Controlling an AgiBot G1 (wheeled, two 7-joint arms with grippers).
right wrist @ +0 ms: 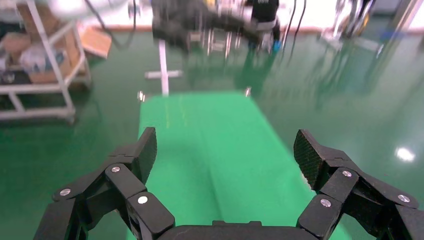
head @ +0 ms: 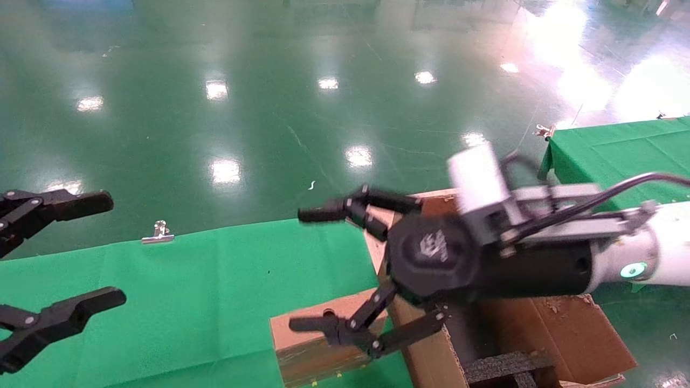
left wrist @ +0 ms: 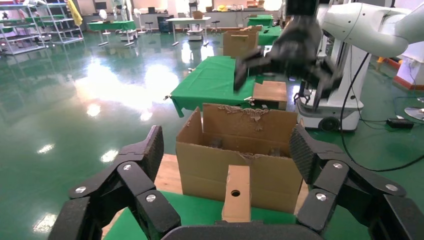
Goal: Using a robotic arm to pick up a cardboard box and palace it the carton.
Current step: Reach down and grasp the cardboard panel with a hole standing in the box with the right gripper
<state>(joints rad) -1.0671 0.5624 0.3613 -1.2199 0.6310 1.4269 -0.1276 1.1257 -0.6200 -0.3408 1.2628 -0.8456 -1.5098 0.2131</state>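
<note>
Brown cardboard marks the two task items: the small cardboard box (head: pixel 318 337) is lying on the green-clothed worktop (head: pixel 188 302) near the robot, its face with a round hole turned up, just to the left of the large carton (head: pixel 560 328) and close against its wall. In the left wrist view the same cardboard box (left wrist: pixel 236 192) is standing out in front of the carton (left wrist: pixel 240 160), whose frayed flaps are open.

White and glossy, the robotic arm (head: pixel 663 250) is reaching in from the right, stretched roughly level over the carton, with a grey camera box and black cable riding on its wrist. Its right tool (head: pixel 318 269) is pointing left, fingers spread wide apart and holding nothing; the lower finger is hanging over the cardboard box, the upper one over the far edge of the worktop. From the right wrist view the right tool (right wrist: pixel 225 150) is facing bare green cloth.

At the left edge of the head view the left tool (head: pixel 105 250) is hovering above the worktop, well apart from the box, its fingers also spread and empty. A silver clip (head: pixel 157 233) is sitting on the worktop's far edge.
</note>
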